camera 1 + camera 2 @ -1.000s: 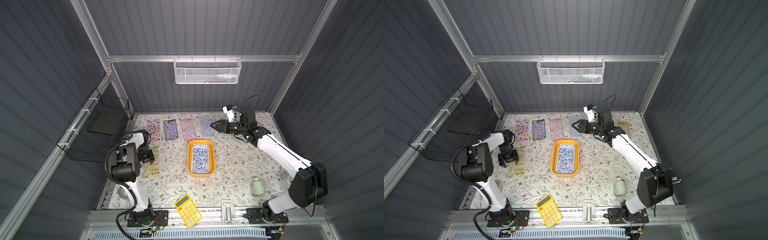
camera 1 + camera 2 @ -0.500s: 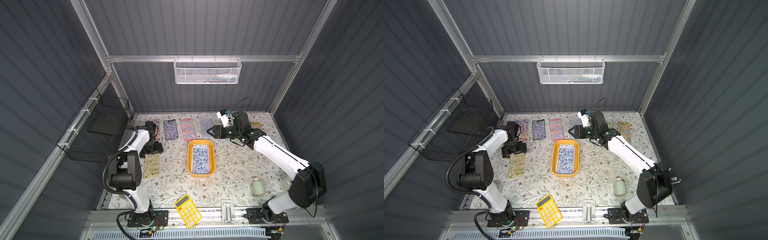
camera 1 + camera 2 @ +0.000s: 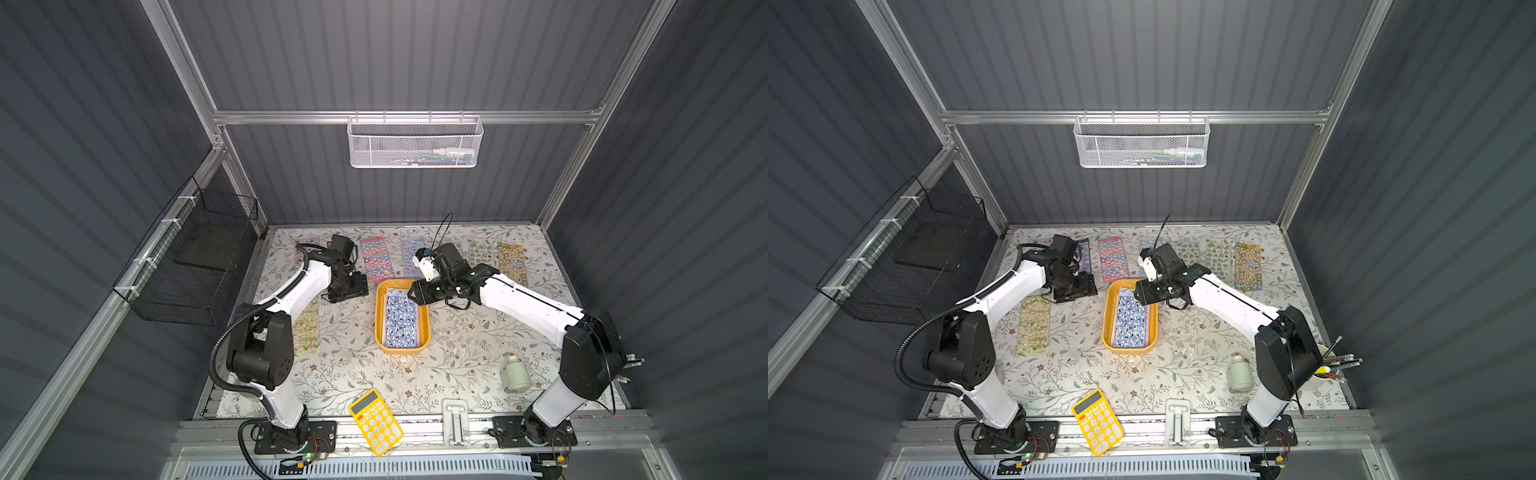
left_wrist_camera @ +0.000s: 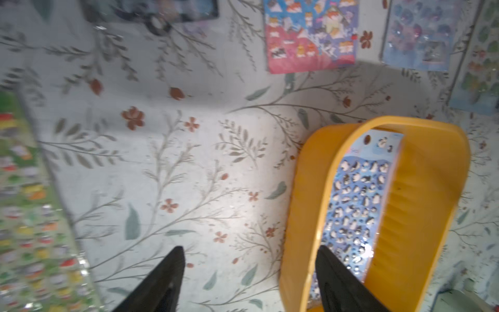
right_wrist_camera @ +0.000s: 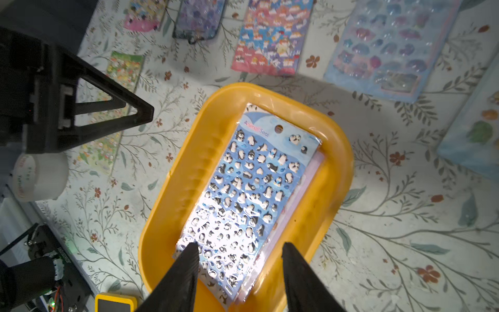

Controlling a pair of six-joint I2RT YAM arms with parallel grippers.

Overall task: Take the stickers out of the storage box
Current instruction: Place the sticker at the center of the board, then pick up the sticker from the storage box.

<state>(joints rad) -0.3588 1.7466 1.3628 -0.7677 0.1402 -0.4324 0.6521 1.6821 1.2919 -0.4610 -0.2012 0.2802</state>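
The mustard-yellow storage box (image 3: pixel 424 328) (image 3: pixel 1109 328) sits mid-table. The stickers left in it are a blue penguin sheet (image 5: pixel 251 183) (image 3: pixel 400 322) on top of a pinkish sheet (image 5: pixel 302 189). My right gripper (image 5: pixel 240 244) (image 3: pixel 417 291) hangs open over the far end of the box, a finger above each side of the penguin sheet, holding nothing. My left gripper (image 4: pixel 249 248) (image 3: pixel 349 287) is open and empty just left of the box; in the left wrist view a long wall of the box (image 4: pixel 305 205) shows between its fingers.
Several sticker sheets lie along the back of the table (image 3: pixel 376 259) (image 3: pixel 511 257), and a green one (image 3: pixel 306 328) lies at the left. A yellow calculator (image 3: pixel 376 422), pale green bottle (image 3: pixel 514 374), pencil cup (image 3: pixel 1327 374) and tape roll (image 5: pixel 40 175) stand near the front. Baskets hang on the walls.
My left gripper has swung from the green sheet at the left towards the box. My right gripper has come forward from the back row and down over the box's far end.
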